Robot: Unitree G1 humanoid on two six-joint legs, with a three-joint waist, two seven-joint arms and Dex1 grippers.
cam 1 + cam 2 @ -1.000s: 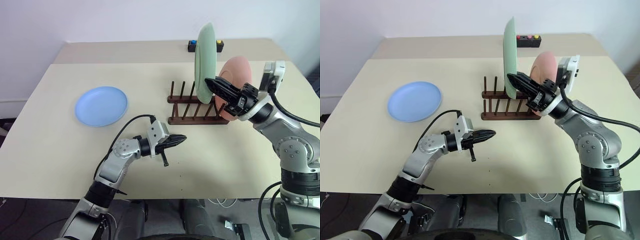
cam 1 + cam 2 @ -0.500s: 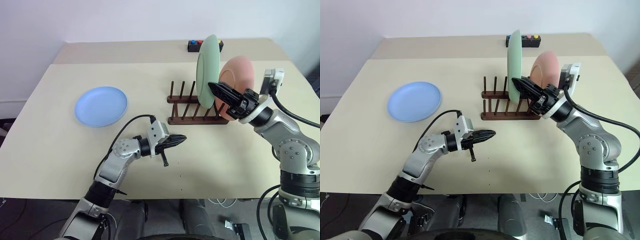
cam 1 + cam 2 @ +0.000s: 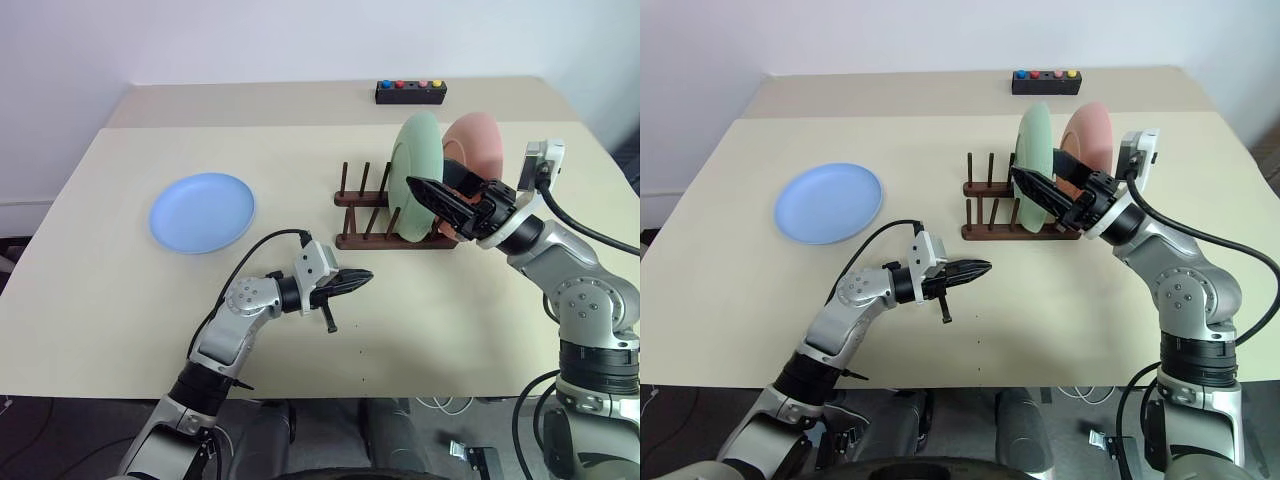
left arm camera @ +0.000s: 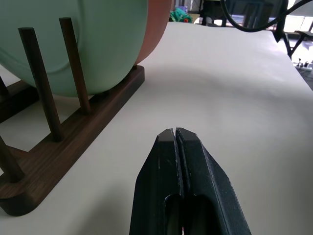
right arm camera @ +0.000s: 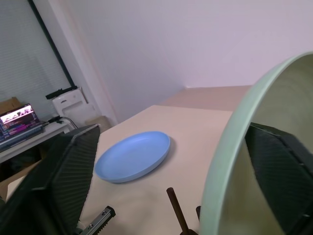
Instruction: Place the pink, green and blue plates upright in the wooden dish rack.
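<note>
The wooden dish rack (image 3: pixel 372 222) stands right of the table's middle. The green plate (image 3: pixel 413 165) stands on edge between its pegs, leaning a little. Just behind it, at the rack's right end, the pink plate (image 3: pixel 477 145) also stands on edge. My right gripper (image 3: pixel 428 173) is open, one finger on each side of the green plate's rim (image 5: pixel 230 147). The blue plate (image 3: pixel 203 210) lies flat on the table to the left. My left gripper (image 3: pixel 358 278) is shut and empty, low over the table in front of the rack (image 4: pixel 73 142).
A small black box with coloured buttons (image 3: pixel 410 92) sits at the table's far edge behind the rack. Several free pegs stand at the rack's left end (image 3: pixel 350 185). Bare tabletop lies between the blue plate and the rack.
The green plate came down from above the rack into its slots. My right gripper opened and let go of it. The left arm kept still.
</note>
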